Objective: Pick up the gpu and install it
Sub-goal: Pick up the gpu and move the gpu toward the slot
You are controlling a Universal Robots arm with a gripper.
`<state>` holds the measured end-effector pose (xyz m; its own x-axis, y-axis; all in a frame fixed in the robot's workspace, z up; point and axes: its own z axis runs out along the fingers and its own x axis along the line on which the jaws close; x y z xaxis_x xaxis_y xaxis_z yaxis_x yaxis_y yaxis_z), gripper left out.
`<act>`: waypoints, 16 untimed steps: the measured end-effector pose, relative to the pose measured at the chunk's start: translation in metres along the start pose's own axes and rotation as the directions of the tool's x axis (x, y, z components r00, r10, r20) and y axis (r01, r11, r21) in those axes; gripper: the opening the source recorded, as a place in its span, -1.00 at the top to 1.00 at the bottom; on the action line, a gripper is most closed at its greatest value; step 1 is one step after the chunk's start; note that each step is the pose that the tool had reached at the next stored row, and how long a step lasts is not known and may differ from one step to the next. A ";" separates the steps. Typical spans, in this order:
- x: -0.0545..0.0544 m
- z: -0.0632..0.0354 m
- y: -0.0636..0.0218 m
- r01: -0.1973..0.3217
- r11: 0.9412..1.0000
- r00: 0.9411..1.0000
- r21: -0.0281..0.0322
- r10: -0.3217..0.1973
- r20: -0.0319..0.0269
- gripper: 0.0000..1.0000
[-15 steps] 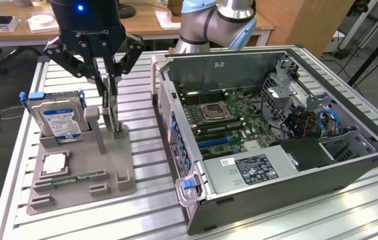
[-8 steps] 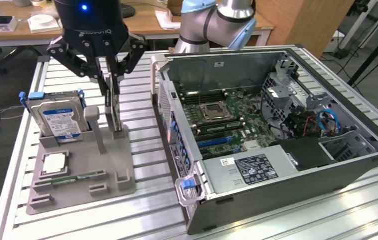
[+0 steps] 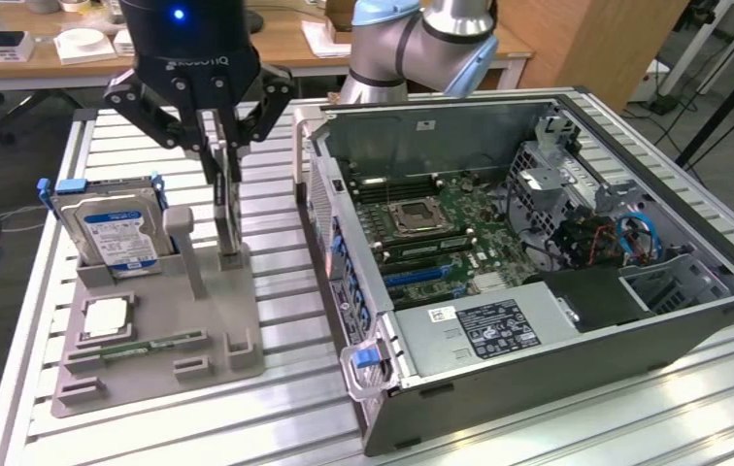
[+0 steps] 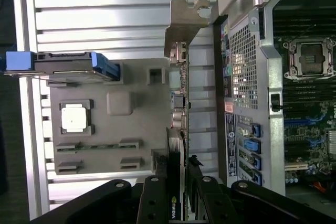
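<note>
The gripper [image 3: 220, 146] has its fingers pressed against both faces of the gpu [image 3: 227, 218], pinching the card edge-on from above. In the exterior view the card hangs at six o'clock from the tool, its lower edge at the slot of the gray holder [image 3: 160, 335]. Its long axis runs alongside the open computer case [image 3: 381, 388], which lies at three o'clock of the gripper.

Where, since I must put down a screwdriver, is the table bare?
The table slats are bare along the exterior view's bottom edge, beside the grey holder tray and computer case. The strip between them is narrow; the claw grips the gpu there.
</note>
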<state>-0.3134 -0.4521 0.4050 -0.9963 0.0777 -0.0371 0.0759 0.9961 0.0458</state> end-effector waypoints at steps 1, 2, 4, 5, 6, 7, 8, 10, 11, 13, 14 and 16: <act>-0.001 0.0001 0.0004 0.000 1.000 1.000 0.000 0.000 0.000 0.47; -0.001 0.0001 0.0009 0.000 1.000 1.000 0.000 0.000 0.000 0.47; -0.002 0.0002 0.0018 0.000 1.000 1.000 0.000 0.000 0.000 0.47; -0.003 0.0002 0.0023 0.000 1.000 1.000 0.000 0.000 0.000 0.47; -0.003 0.0003 0.0028 0.000 1.000 1.000 0.000 0.000 0.000 0.47; -0.004 0.0003 0.0033 0.000 1.000 1.000 0.000 0.000 0.000 0.47; -0.006 0.0004 0.0037 0.000 1.000 1.000 0.000 0.000 0.000 0.47; -0.008 0.0005 0.0045 0.000 1.000 1.000 0.000 0.000 0.000 0.47; -0.010 0.0006 0.0050 0.000 1.000 1.000 0.000 0.000 0.000 0.47; -0.012 0.0008 0.0061 0.000 1.000 1.000 0.000 0.000 0.000 0.47; -0.013 0.0008 0.0066 0.000 1.000 1.000 0.000 0.000 0.000 0.47; -0.016 0.0009 0.0076 0.000 1.000 1.000 0.000 0.000 0.000 0.47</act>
<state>-0.2967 -0.4458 0.4050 -0.9963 0.0775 -0.0371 0.0758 0.9961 0.0458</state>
